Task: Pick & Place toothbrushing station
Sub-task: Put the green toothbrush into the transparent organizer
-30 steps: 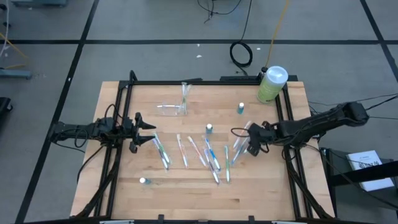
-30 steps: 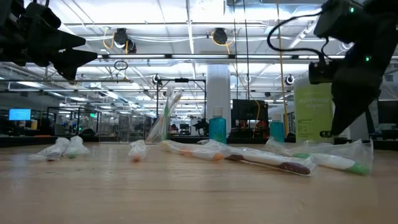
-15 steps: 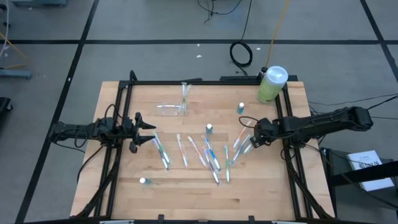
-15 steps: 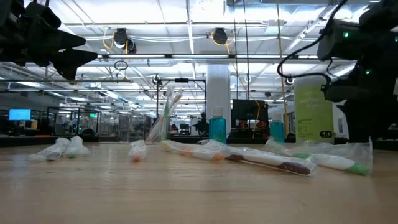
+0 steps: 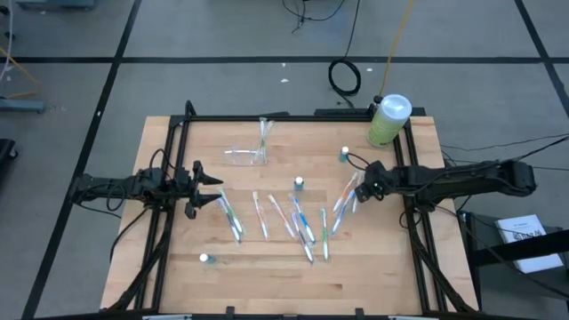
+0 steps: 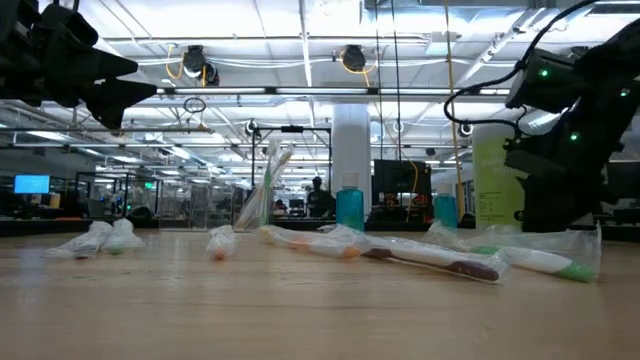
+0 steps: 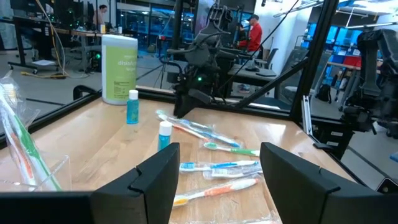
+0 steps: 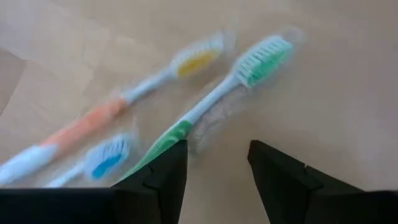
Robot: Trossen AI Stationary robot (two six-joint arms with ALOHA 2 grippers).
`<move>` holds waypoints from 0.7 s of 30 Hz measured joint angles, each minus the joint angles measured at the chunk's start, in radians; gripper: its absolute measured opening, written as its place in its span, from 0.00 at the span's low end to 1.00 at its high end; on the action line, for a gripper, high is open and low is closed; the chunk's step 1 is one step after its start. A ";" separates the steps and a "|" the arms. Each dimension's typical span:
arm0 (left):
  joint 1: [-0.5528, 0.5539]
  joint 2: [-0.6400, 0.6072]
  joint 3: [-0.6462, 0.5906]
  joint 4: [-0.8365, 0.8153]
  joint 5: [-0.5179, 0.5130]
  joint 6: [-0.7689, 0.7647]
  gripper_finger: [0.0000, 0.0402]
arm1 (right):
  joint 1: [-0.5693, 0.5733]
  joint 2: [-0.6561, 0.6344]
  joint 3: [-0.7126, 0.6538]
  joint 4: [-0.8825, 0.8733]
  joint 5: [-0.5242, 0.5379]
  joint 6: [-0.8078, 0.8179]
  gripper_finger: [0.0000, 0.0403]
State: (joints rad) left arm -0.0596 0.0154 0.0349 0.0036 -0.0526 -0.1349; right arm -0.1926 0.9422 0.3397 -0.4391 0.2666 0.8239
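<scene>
Left arm: stretched in level from the left edge of the high view; left gripper held above the desk at mid-left, pointing right toward the toothbrushes; jaws apart, nothing between them.
Right arm: reaching in low from the right edge, bent down toward the desk; right gripper over the right end of the toothbrush scatter, right of centre; jaws apart, nothing between them, a green-and-white toothbrush running under the left finger; an orange toothbrush lies just beside.
Toothbrushing station: clear plastic holder in the upper middle of the desk, left of centre, well apart from both grippers; whether upright or tipped, cannot tell.
Other things: green bottle with white cap at the upper right corner; small blue bottle near the right gripper; another at centre.
</scene>
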 joint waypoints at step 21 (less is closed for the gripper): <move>0.000 0.000 0.000 0.000 0.000 0.000 0.57 | 0.105 0.093 0.432 -0.315 -0.037 -0.141 0.42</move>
State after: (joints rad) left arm -0.0594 0.0158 0.0349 0.0036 -0.0528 -0.1349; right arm -0.0873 1.0357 0.7713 -0.7541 0.2292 0.6832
